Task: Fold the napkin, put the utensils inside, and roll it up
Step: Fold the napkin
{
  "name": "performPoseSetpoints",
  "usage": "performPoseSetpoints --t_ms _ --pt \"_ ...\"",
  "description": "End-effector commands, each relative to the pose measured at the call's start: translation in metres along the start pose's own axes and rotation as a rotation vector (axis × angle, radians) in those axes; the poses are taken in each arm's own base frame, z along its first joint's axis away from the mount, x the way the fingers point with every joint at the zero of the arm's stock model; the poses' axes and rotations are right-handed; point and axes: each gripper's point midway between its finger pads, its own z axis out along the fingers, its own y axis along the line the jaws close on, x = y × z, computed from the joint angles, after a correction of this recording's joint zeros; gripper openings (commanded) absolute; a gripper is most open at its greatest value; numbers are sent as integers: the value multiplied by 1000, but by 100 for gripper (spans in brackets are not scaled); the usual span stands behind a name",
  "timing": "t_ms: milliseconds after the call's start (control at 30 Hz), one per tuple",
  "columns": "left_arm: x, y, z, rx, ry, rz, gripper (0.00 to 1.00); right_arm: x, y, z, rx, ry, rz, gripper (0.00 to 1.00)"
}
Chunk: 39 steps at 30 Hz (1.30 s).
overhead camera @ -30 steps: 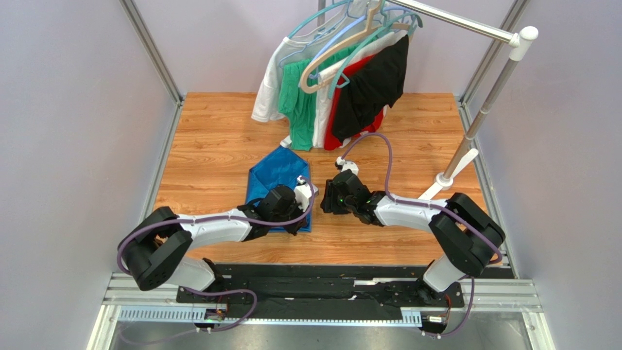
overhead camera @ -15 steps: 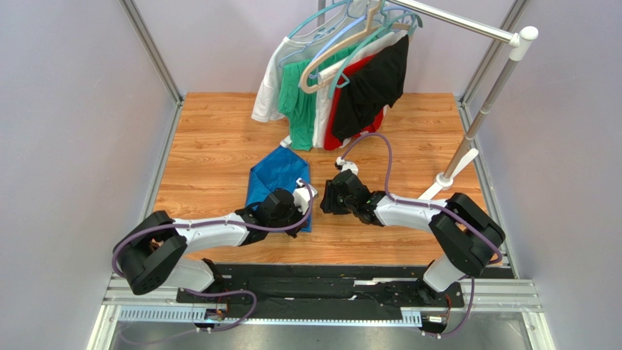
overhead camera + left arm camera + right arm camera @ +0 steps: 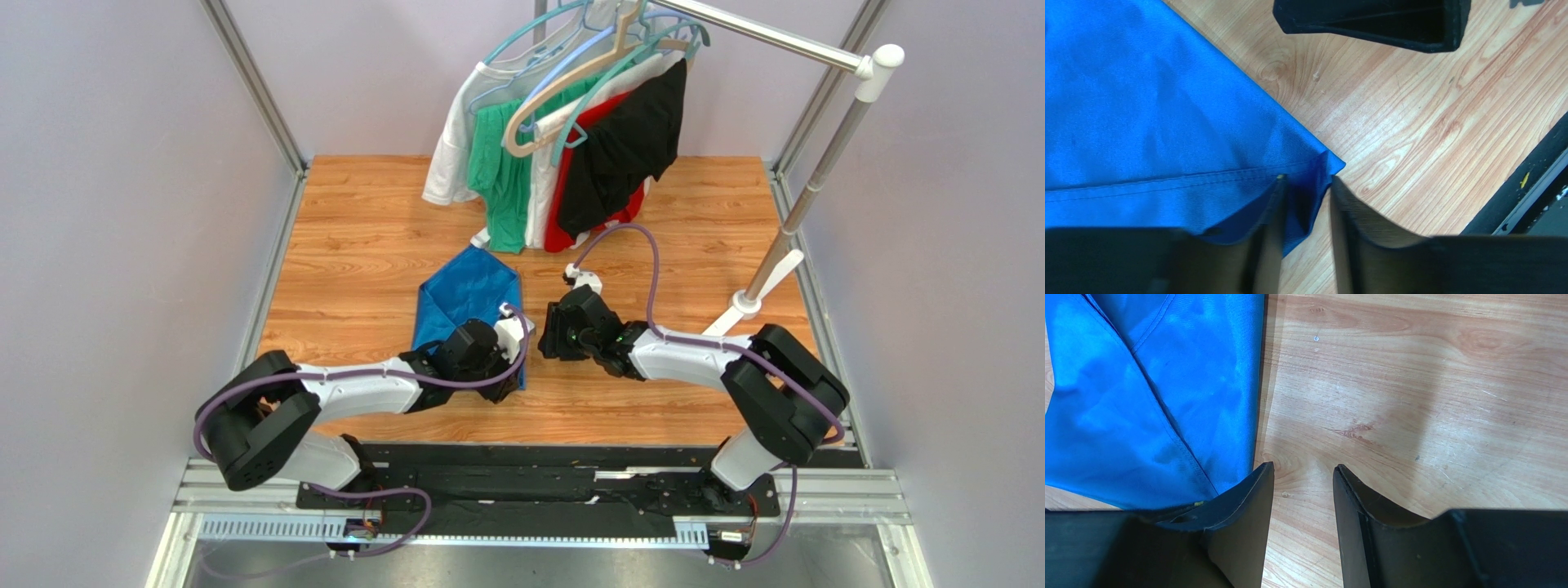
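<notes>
The royal-blue napkin [image 3: 464, 294] lies partly folded on the wooden table, left of centre. My left gripper [image 3: 508, 357] is at its near right corner. In the left wrist view the corner of the napkin [image 3: 1168, 110] sits between the slightly parted jaws of the left gripper [image 3: 1306, 180], one finger over the hem. My right gripper [image 3: 547, 336] is open and empty, low over bare wood just right of the napkin's edge [image 3: 1137, 386]; its jaws [image 3: 1303, 468] hold nothing. A right finger [image 3: 1370, 24] shows in the left wrist view. No utensils are in view.
A clothes rack with green, white, red and black garments on hangers [image 3: 577, 135] stands at the back. Its pole and base [image 3: 785, 245] are at the right. A black rail [image 3: 1530, 184] runs along the table's near edge. Walls close both sides.
My left arm has shifted very slightly near the napkin's corner. The right arm and the napkin have hardly moved.
</notes>
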Motion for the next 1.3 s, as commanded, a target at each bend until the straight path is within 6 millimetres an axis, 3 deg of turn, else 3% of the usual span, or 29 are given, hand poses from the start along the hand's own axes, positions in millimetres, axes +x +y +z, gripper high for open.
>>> performPoseSetpoints --t_ms 0,133,200,233,333,367,700,900,1067,1100,1267 --pt "-30 -7 -4 14 -74 -13 45 -13 6 -11 -20 -48 16 44" --pt "-37 -15 -5 54 -89 -16 55 -13 5 -13 -18 -48 11 45" --pt "-40 -18 -7 63 -99 -18 65 -15 5 -15 -19 -55 13 45" --pt "-44 -19 -10 69 -111 -18 75 -15 5 -15 -18 -57 12 45" --pt "-51 -21 -18 74 -135 -19 78 -12 1 -19 -3 -46 8 45" --pt "-52 -21 -20 72 -140 -21 92 -12 0 -20 1 -44 8 45" --pt "-64 -6 -66 -29 -216 -48 96 -7 7 -38 -40 -17 29 47" --pt "-66 52 -110 -277 -286 -278 99 13 45 -43 -164 62 78 49" --pt "-42 106 -139 -452 -284 -573 99 35 66 -38 -215 138 130 50" --pt "-31 129 -146 -513 -291 -654 99 34 73 -37 -241 129 147 50" --pt "-6 151 -159 -531 -343 -840 99 45 74 -24 -212 159 145 50"
